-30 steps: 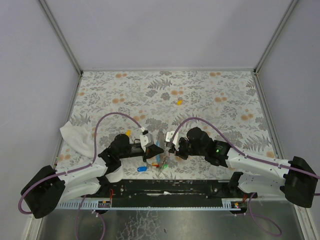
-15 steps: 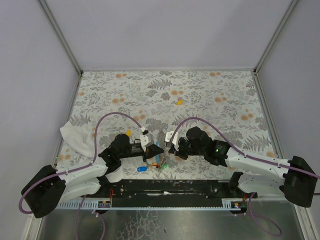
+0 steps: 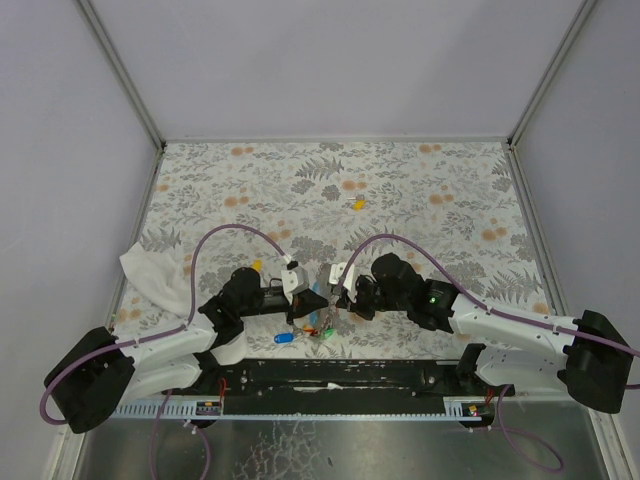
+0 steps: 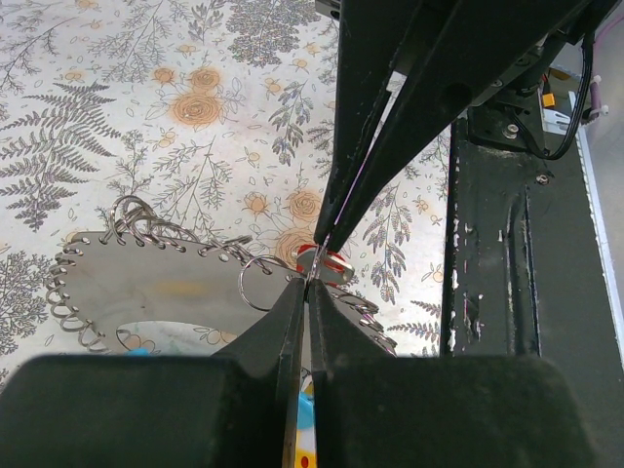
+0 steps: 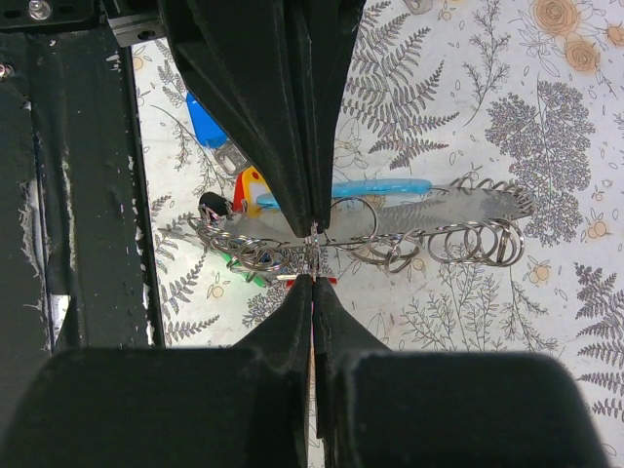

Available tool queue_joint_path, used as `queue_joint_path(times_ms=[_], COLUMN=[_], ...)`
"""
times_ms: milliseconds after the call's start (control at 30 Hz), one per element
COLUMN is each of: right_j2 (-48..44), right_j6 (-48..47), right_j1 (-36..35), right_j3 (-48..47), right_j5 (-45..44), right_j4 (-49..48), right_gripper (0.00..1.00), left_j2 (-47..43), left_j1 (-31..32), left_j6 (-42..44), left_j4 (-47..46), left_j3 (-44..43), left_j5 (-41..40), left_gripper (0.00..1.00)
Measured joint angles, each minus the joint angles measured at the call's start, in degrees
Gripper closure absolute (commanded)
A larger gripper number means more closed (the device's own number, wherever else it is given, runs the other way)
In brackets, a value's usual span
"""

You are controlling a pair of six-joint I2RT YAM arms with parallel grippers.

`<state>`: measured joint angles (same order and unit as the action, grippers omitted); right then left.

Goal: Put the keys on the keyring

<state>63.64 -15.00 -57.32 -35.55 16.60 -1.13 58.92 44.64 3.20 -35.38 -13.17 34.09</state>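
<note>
Keyring point(image 4: 257, 283): left tool point(image 4: 306, 285) and right tool point(image 5: 312, 283), both pinched shut, meet tip-to-tip at it from opposite sides, equally near; red key point(image 4: 330, 263) just beside.

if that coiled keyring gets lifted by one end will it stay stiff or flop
Likely floppy: the keyring has a loose chain of metal rings hanging from the tool tips, so it should bend and sag. The keys bunch near one end, so that end would probably hang lowest and swing.
</note>
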Motion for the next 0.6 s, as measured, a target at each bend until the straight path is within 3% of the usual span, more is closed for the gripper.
queue_joint_path(times_ms=[600], right_j2=[0.0], right_j6=[-2.0], right_j1=[0.0], right_j3=[0.0], right_j5=[0.0], right_j4=[0.0], right_gripper=[1.0], left_j2=[0.7], left_j1=[0.3], left_j6=[-3.5], left_j4=[0.3], left_j3=[-1.4], left_j5=[-2.3], left_gripper=[1.0])
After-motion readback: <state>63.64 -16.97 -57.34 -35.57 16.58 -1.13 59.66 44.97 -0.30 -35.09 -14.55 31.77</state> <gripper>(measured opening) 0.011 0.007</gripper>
